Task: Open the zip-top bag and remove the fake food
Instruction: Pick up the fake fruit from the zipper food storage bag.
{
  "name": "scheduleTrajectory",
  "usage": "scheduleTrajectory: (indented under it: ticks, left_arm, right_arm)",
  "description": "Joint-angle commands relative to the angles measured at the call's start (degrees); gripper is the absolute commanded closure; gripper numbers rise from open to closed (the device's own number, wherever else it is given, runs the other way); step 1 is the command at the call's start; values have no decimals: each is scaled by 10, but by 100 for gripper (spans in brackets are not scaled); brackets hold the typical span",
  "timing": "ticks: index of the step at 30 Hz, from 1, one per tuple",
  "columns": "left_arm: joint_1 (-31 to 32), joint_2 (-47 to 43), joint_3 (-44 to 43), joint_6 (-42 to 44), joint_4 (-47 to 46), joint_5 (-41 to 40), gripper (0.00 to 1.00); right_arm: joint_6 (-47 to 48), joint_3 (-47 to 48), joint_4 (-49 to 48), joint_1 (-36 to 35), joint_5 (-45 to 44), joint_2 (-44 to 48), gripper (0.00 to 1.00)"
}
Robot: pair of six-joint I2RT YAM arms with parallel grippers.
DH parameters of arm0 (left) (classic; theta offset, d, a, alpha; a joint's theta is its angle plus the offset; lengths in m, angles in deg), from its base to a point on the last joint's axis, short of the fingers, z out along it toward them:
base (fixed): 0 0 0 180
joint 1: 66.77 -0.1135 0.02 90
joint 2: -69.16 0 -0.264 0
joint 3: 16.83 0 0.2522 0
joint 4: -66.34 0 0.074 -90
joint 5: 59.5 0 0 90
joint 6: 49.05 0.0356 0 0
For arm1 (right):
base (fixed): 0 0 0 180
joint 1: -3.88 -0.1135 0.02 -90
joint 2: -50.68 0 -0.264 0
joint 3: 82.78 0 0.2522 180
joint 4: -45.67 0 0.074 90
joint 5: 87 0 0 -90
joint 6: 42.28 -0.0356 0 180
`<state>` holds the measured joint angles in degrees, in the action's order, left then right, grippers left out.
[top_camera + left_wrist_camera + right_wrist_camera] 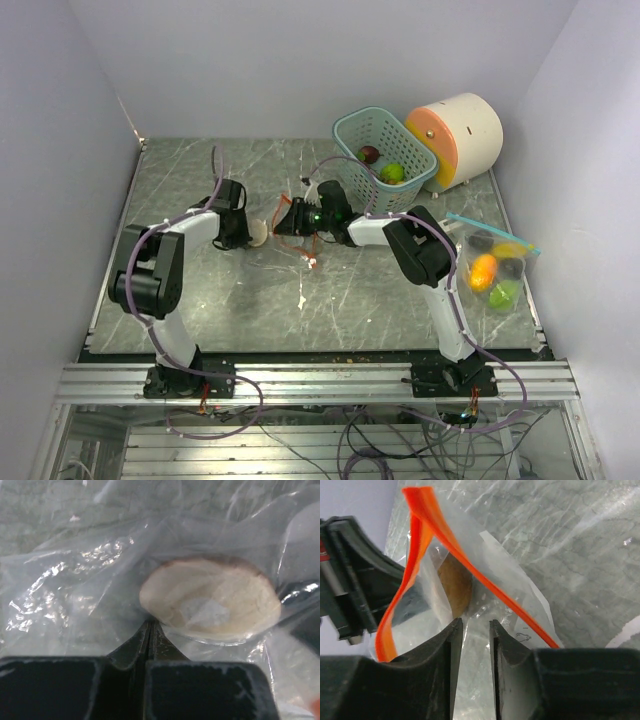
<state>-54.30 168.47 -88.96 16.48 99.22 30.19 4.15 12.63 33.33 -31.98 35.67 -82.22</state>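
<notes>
Fake food is seen in three places. One piece, a whitish disc with a brown edge (210, 600), is enclosed in the clear zip-top bag (287, 228) lying on the grey table (200, 300) just left of the middle of the top view, between the two grippers. In the right wrist view the same piece is shown brown side on, behind the bag's orange zip strip (470, 560), whose two sides are spread apart into a loop. A dark red fruit (369, 154) and a green fruit (392, 172) are held in the teal basket (350, 140) at the upper middle of the top view. An orange piece (483, 270) and a green piece (503, 293), with darker pieces beside them, are sealed in a second bag (470, 245) with a blue zip at the right edge of the table.

The left gripper (150, 635) is placed at the left side of the orange-zipped bag. Its fingers (135, 647) are pressed together, and a fold of the clear film is pinched between them, just below the disc in that view.

The right gripper (476, 625) is set at the bag's right side, at the mouth. Its fingers (445, 645) are held narrowly apart, with clear film lying in the gap; a grip on the film cannot be made out.

A cream cylinder (470, 130) with an orange face is seen just right of the basket.
</notes>
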Motion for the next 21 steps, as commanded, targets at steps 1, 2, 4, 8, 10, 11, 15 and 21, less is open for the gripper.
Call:
scheduleTrajectory:
  ticks: [1,2,4,8,10,11,15,21]
  left_arm:
    - [-4,54,-36,-17,-15,-17,93]
    - [-4,62,-41,-18,-15,-12,93]
    - [-4,72,-46,-20,-20,0,93]
    - [-3,73,-43,-19,-25,10,93]
    - [-3,73,-43,-17,-24,14,93]
    - [-3,72,-43,-16,-24,16,93]
    - [-3,64,-47,-2,-21,38,93]
    - [0,52,-57,31,36,64,93]
  right_arm:
    - [-13,27,-10,-8,10,-3,67]
    - [-13,29,-8,-10,11,-5,65]
    - [-12,32,-5,-13,12,-7,58]
    - [-6,32,-5,-14,9,-1,51]
    - [-3,31,-9,-14,9,4,50]
    - [0,31,-8,-15,8,5,49]
    - [29,60,30,-16,-7,-8,49]
    - [86,135,78,-20,-32,-41,49]
